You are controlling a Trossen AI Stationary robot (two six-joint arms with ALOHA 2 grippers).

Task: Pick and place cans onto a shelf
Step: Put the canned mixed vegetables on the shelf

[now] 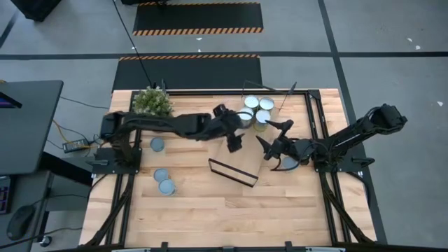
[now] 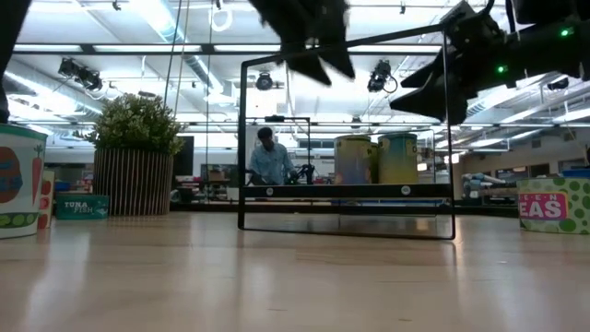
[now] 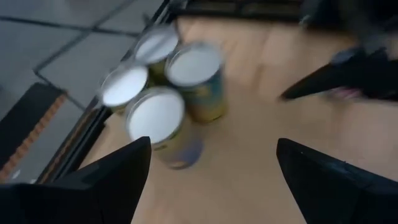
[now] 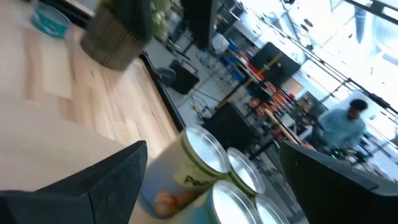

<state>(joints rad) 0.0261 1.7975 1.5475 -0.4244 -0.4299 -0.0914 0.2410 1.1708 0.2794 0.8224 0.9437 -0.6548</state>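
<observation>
Cans on shelf: four short round tins with pale silvery tops (image 1: 256, 110) stand close together at the far end of the long light-wood shelf with a thin black wire frame (image 1: 246, 150).
Cans left: four more tins (image 1: 162, 170) sit on the wooden counter (image 1: 210, 210), three on the left arm's side and one under the right gripper.
Left fingers (image 1: 234, 140): spread wide, holding nothing – hanging over the shelf, with the four tins just ahead.
Right fingers (image 1: 274, 145): spread wide too, empty, beside the shelf's far end.
Nearer arm: the right arm – one loose tin lies right under its gripper; the other three lie on the left arm's side.
Hard to see: both wrist views are blurry; the green plant (image 1: 152, 101) stands apart.
</observation>
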